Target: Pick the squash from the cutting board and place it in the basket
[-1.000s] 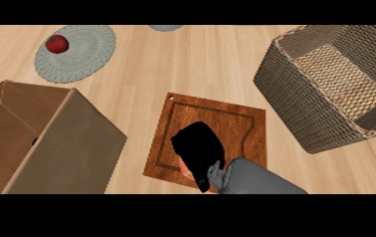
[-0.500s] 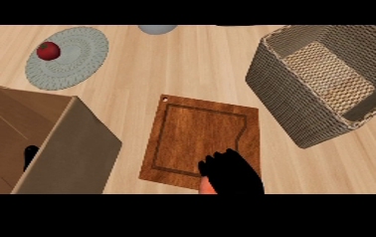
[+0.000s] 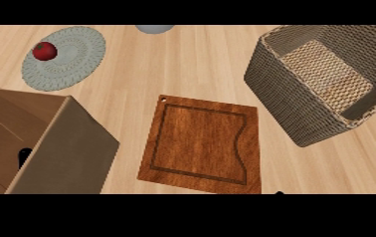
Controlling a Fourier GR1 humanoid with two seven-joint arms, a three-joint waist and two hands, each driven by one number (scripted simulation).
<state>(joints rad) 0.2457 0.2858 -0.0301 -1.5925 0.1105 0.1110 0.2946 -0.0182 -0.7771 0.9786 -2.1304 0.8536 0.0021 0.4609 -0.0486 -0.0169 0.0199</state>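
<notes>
Heads up: you can't see the squash anywhere in the head view, so I can't tell you where it is, which way it points or how its long axis runs. The cutting board [image 3: 202, 144] shows only bare wood inside its groove. What shows of the basket's [image 3: 283, 96] inside is just the woven bottom.

Your right robot hand [image 3: 279, 192] is only a tiny black sliver at the lower edge, just below the board's lower right corner. That's too little to tell whether it's wide, narrow or holding something. Your left robot hand shows only as a small black piece at the far left.

The rest of the layout:
- The board lies flat on the tabletop [image 3: 191, 66], in the middle. Its long side runs roughly top to bottom, tilted a bit, with the hanging hole at its upper left corner.
- The basket sits to the right of the board, near it but not touching, with its opening facing up.
- A brown cardboard box [image 3: 58, 146] is at the lower left, just beside the board.
- A round woven placemat [image 3: 73, 61] is at the upper left, with a small red fruit [image 3: 45, 51] on its left part.
- A grey bowl [image 3: 154, 28] peeks in at the top edge.
</notes>
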